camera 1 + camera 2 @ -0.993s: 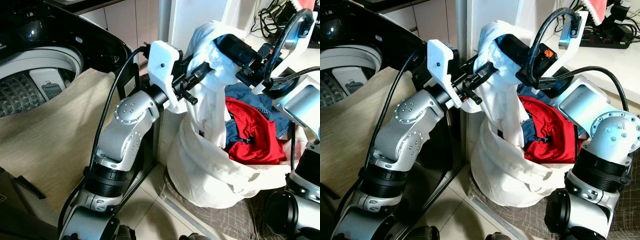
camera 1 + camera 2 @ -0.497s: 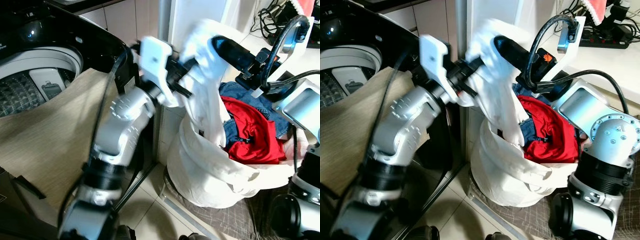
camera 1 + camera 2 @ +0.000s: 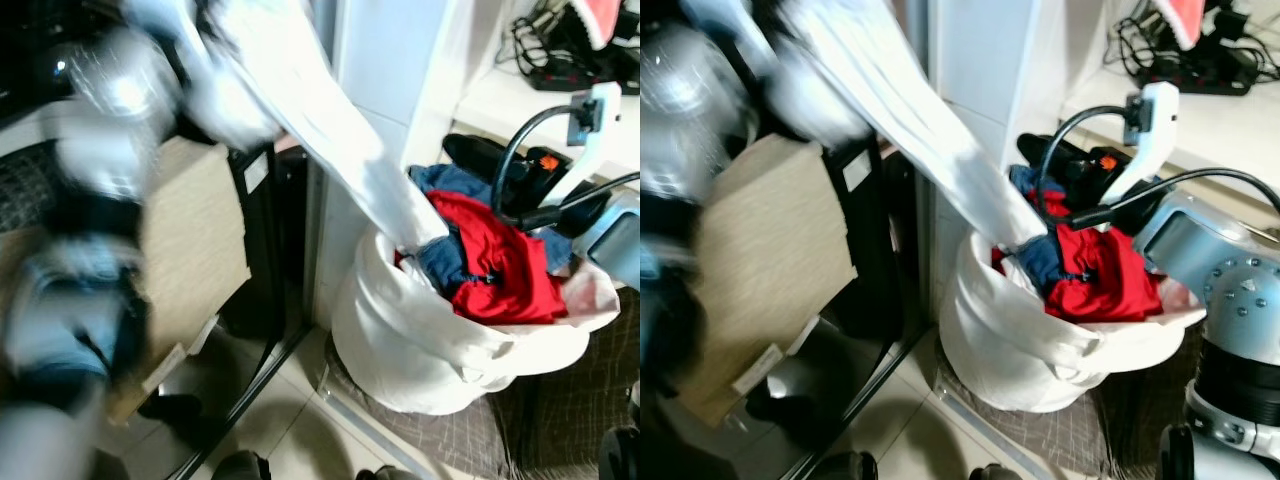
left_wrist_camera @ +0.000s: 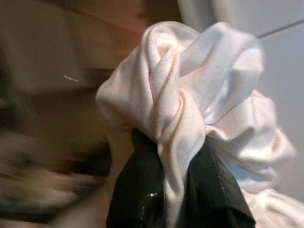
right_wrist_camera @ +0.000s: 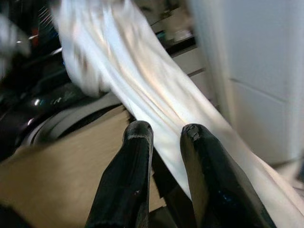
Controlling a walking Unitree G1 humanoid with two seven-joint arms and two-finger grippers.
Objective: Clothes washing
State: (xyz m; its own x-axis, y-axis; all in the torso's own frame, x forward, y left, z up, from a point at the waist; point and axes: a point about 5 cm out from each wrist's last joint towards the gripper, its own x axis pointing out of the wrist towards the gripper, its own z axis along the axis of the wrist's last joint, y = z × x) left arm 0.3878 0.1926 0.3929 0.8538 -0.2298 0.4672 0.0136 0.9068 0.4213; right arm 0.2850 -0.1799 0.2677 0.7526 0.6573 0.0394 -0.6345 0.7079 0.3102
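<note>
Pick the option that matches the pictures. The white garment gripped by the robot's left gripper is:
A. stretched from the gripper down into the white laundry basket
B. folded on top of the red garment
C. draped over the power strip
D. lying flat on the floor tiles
A: the white garment runs taut from the blurred left gripper, shut on its bunched end, down into the white laundry basket beside the red garment.

text: none legible | labels: blurred | brands: none readable
</note>
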